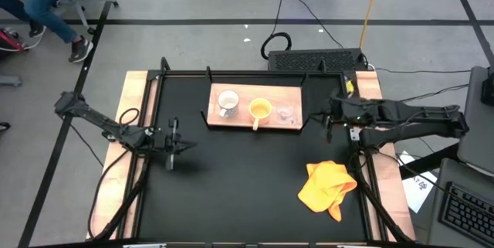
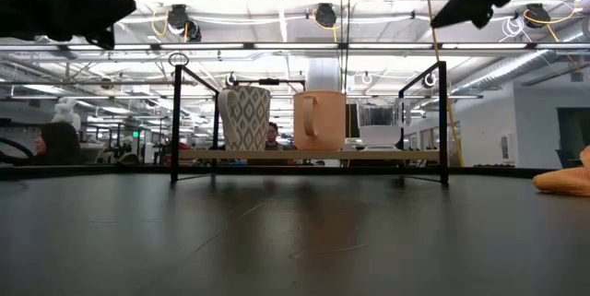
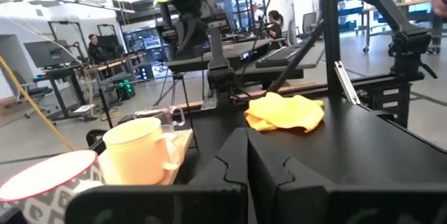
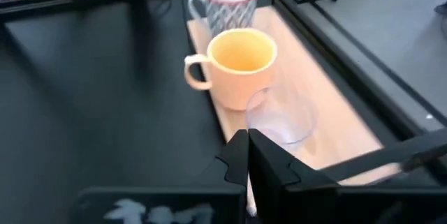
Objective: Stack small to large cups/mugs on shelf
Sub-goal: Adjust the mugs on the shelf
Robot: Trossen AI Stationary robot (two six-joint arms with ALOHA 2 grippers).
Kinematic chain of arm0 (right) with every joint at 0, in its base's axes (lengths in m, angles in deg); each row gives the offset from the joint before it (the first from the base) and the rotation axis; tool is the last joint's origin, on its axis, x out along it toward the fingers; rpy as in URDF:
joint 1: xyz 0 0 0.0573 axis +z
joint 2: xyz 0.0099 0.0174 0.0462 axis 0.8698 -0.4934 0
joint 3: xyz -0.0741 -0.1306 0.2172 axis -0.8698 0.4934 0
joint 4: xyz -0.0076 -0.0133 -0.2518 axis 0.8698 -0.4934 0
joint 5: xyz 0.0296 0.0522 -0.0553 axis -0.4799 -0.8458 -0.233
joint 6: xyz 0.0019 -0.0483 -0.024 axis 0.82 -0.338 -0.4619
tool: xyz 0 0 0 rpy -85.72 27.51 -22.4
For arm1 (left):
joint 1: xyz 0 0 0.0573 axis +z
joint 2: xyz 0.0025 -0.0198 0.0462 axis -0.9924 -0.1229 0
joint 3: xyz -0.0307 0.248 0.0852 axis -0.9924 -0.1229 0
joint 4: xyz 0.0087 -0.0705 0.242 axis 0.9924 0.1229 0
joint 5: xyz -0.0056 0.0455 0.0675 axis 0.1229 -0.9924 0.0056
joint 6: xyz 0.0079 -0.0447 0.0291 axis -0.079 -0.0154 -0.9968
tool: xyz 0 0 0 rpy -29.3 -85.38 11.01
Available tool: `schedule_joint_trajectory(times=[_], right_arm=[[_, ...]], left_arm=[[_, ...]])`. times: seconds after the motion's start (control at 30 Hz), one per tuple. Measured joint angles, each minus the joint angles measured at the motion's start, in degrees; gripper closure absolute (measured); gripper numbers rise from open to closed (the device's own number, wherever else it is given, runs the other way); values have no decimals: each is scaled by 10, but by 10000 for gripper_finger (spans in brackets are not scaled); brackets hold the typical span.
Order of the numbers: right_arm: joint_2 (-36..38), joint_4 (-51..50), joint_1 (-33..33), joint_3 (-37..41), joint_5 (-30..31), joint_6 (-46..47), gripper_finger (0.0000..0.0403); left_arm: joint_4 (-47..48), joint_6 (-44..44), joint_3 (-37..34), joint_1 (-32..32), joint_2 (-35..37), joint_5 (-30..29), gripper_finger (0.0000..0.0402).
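Three vessels stand upright in a row on the light-wood shelf (image 1: 255, 96): a white patterned mug (image 1: 228, 103), an orange-yellow mug (image 1: 260, 110) and a clear glass cup (image 1: 286, 113). The right wrist view shows the same row: white mug (image 4: 230, 4), orange-yellow mug (image 4: 241, 63), glass cup (image 4: 281, 118). My left gripper (image 1: 171, 146) is shut above the table's left part, away from the shelf. My right gripper (image 1: 327, 122) is shut just right of the shelf, raised above the table, near the glass cup.
A crumpled orange-yellow cloth (image 1: 328, 188) lies on the black tabletop toward its near right. Black bracket posts (image 2: 175, 121) stand at the shelf's ends. The black table (image 1: 231, 194) stretches bare in front of the shelf. People sit in the room behind.
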Motion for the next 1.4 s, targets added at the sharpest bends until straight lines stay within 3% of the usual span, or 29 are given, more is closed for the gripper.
schedule_joint_trajectory(times=[0.23, 0.43, 0.77, 1.07, 1.13, 1.27, 1.4], right_arm=[[-40, 93, 29, 57, 3, 7, 403], [-99, 149, 60, 65, 77, -8, 403], [-158, 218, 73, 65, 90, -30, 403], [-164, 269, 120, 65, 94, -45, 403], [-166, 294, 141, 65, 152, -49, 403], [-187, 321, 188, 64, 353, -25, 403], [-231, 364, 223, 64, 438, -18, 403]], left_arm=[[-1, 11, 0, -10, 0, -1, 401], [11, 27, 0, -11, -1, -1, 401], [22, 31, 0, -11, -1, -1, 401], [41, 43, 0, -11, -1, 0, 399], [41, 46, 0, -11, 0, 0, 397], [41, 46, 0, -11, 0, 0, 400], [40, 46, 0, -11, -1, 0, 394]])
